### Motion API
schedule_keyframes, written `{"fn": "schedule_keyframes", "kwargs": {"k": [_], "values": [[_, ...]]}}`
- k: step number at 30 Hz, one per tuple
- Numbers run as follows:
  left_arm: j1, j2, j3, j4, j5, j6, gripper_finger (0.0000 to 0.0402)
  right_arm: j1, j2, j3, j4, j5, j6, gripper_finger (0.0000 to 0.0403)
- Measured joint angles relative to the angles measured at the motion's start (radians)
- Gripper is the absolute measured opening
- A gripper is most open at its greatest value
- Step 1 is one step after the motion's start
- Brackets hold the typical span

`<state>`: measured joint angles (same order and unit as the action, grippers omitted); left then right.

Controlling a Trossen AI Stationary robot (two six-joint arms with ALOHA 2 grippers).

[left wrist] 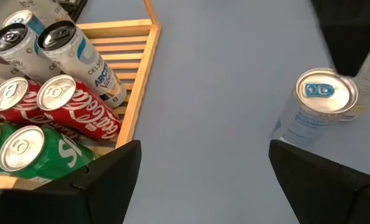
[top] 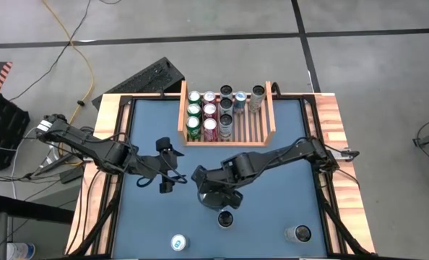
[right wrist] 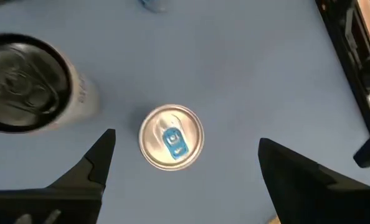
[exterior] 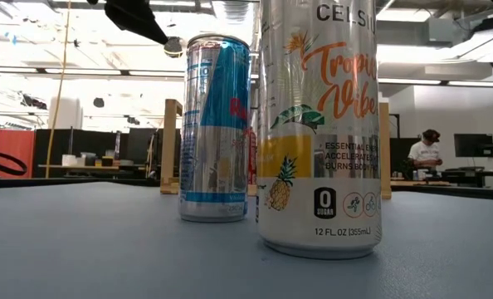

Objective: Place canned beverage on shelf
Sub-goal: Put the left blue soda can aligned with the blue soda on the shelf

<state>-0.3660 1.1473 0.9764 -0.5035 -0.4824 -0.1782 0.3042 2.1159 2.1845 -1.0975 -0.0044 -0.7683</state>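
A silver-and-blue canned beverage with a blue tab (right wrist: 171, 137) stands upright on the blue table (top: 272, 180), near the middle front (top: 225, 219). My right gripper (right wrist: 185, 165) hovers open just above it, slanting down, one finger on either side of the can top and clear of it. In the low view the can (exterior: 217, 129) stands free. The light-wood shelf (top: 270, 115) sits at the far middle and holds several upright cans (left wrist: 54, 99). My left gripper (top: 167, 166) waits open left of centre, clear of the shelf's near wall (left wrist: 135, 93).
A taller white Celsius can (top: 298, 234) stands at the near right, large in the low view (exterior: 319, 124). Another blue-tabbed can (top: 179, 243) stands at the near left. Black rails and a wooden border (top: 102, 188) frame the table. Open tabletop lies between the shelf and the loose cans.
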Motion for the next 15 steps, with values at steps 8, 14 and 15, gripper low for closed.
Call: {"fn": "schedule_keyframes", "kwargs": {"k": [8, 14, 15], "values": [[0.000, 0.000, 0.000, -0.008, 0.000, -0.001, 0.0341, -0.011, 0.065, -0.001, 0.030, -0.032, -0.009, 0.0286], [0.000, 0.000, 0.000, -0.012, 0.000, -0.002, 0.0341, -0.016, 0.104, -0.003, 0.035, -0.050, -0.027, 0.0286], [0.000, 0.000, 0.000, -0.014, 0.000, -0.002, 0.0341, -0.016, 0.110, -0.002, 0.030, -0.054, -0.028, 0.0286]]}}
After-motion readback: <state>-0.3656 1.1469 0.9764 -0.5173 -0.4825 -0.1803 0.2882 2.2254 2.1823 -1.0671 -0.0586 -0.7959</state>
